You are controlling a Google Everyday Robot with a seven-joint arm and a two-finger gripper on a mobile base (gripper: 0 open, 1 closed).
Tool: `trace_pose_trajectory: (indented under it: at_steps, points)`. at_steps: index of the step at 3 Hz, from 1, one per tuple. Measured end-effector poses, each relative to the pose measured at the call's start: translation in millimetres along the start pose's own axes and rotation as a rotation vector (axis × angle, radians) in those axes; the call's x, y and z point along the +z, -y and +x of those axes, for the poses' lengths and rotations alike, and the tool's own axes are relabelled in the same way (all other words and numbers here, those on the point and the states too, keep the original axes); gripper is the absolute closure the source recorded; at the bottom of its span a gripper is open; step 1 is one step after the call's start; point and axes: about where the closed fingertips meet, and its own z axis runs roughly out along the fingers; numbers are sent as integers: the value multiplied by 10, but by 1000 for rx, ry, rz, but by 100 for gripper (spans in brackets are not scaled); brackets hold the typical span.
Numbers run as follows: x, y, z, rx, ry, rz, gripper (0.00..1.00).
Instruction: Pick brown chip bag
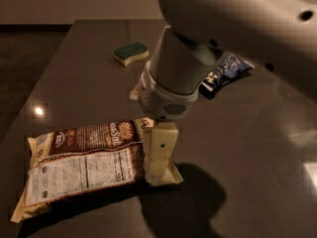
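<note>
The brown chip bag lies flat on the dark table at the front left. It has cream edges and its white nutrition label faces up. My gripper hangs from the big white arm and points down over the bag's right end. Its tip is at or just above the bag's right edge. The arm hides part of the bag's upper right corner.
A small dark blue snack bag lies behind the arm at the right. A green and yellow sponge sits at the back left. The table's left edge runs close to the chip bag.
</note>
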Motion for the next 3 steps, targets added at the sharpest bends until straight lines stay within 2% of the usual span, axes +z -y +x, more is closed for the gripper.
trace_pose_trajectory:
  at_steps: [1, 2, 3]
  points:
    - [288, -90, -242, -39, 7, -38, 0]
    - [495, -137, -402, -58, 7, -52, 0]
    - [633, -142, -480, -53, 1, -61, 13]
